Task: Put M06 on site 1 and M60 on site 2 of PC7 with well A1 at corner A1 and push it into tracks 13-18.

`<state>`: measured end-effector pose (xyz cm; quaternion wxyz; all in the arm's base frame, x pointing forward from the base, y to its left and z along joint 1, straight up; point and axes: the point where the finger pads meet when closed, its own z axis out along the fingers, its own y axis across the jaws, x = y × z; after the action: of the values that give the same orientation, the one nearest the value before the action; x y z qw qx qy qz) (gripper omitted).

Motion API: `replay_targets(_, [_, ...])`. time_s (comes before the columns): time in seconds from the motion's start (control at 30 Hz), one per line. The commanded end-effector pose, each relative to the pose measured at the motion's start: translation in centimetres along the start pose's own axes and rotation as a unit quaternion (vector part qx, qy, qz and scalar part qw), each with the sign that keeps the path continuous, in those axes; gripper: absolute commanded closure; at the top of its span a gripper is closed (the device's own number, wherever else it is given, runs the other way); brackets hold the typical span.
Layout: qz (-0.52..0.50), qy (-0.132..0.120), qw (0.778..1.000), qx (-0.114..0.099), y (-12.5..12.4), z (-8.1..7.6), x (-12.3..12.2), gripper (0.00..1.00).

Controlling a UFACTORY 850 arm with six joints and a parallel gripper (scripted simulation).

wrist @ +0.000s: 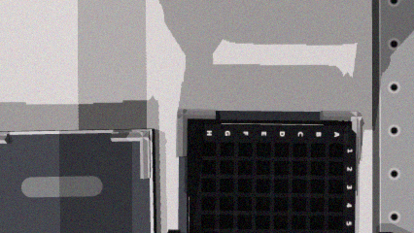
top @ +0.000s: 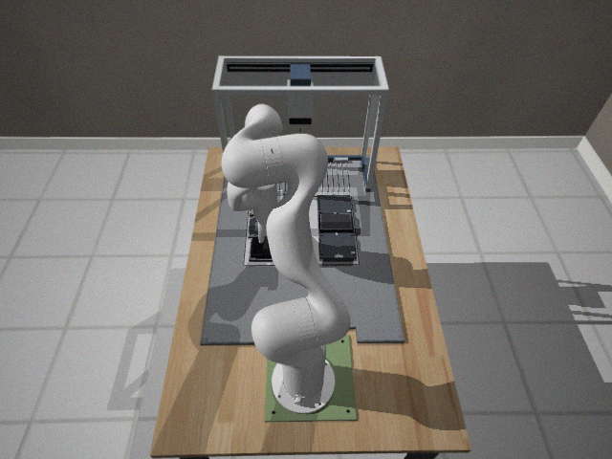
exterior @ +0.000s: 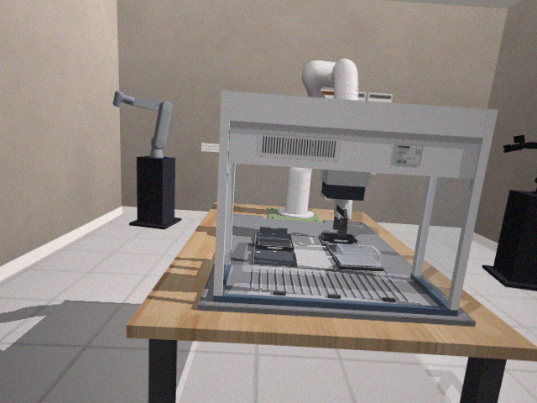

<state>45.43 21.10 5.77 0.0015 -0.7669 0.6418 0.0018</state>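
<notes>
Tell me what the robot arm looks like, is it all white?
Mostly. The arm is smooth, rounded and white, with faint dotted seams at its joints. It stands on a round white foot over a green base plate. The gripper is dark. No cables show.

Wooden table [top: 425,395] under grey mat [top: 375,306]
</notes>
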Motion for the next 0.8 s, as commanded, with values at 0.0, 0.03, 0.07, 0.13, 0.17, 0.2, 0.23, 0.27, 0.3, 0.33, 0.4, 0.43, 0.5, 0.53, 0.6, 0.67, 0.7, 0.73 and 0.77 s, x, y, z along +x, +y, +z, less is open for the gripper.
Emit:
replay_targets(0.0, [0.0, 0.0, 1.0, 0.001, -0.1, -0.1, 0.0, 0.0])
replay_targets(0.03, [0.0, 0.0, 1.0, 0.001, -0.1, 0.0, 0.0, 0.0])
replay_targets(0.07, [0.0, 0.0, 1.0, 0.001, -0.1, 0.1, 0.0, 0.0])
replay_targets(0.13, [0.0, 0.0, 1.0, 0.001, -0.1, 0.2, 0.0, 0.0])
replay_targets(0.17, [0.0, 0.0, 1.0, 0.001, -0.1, 0.3, 0.0, 0.0])
replay_targets(0.2, [0.0, 0.0, 1.0, 0.001, -0.1, 0.3, 0.0, 0.0])
replay_targets(0.23, [0.0, 0.0, 1.0, 0.001, -0.1, 0.4, 0.0, 0.0])
replay_targets(0.27, [0.0, 0.0, 1.0, 0.001, -0.1, 0.5, 0.0, 0.0])
replay_targets(0.3, [0.0, 0.0, 1.0, 0.001, -0.1, 0.5, 0.0, 0.0])
replay_targets(0.33, [0.0, 0.0, 1.0, 0.001, -0.1, 0.6, 0.0, 0.0])
replay_targets(0.4, [0.0, 0.0, 1.0, 0.001, -0.1, 0.7, 0.0, 0.0])
replay_targets(0.43, [0.0, 0.0, 1.0, 0.001, -0.1, 0.8, 0.0, 0.0])
replay_targets(0.5, [0.0, 0.0, 1.0, 0.001, -0.1, 0.9, 0.0, 0.0])
replay_targets(0.53, [0.0, 0.0, 1.0, 0.001, -0.1, 0.9, 0.0, 0.0])
replay_targets(0.6, [0.0, 0.0, 1.0, 0.001, -0.1, 1.0, 0.0, 0.0])
replay_targets(0.67, [0.0, 0.0, 1.0, 0.001, -0.1, 1.1, 0.0, 0.0])
replay_targets(0.7, [0.0, 0.0, 1.0, 0.001, -0.1, 1.2, 0.0, 0.0])
replay_targets(0.73, [0.0, 0.0, 1.0, 0.001, -0.1, 1.3, 0.0, 0.0])
replay_targets(0.77, [0.0, 0.0, 1.0, 0.001, -0.1, 1.3, 0.0, 0.0])
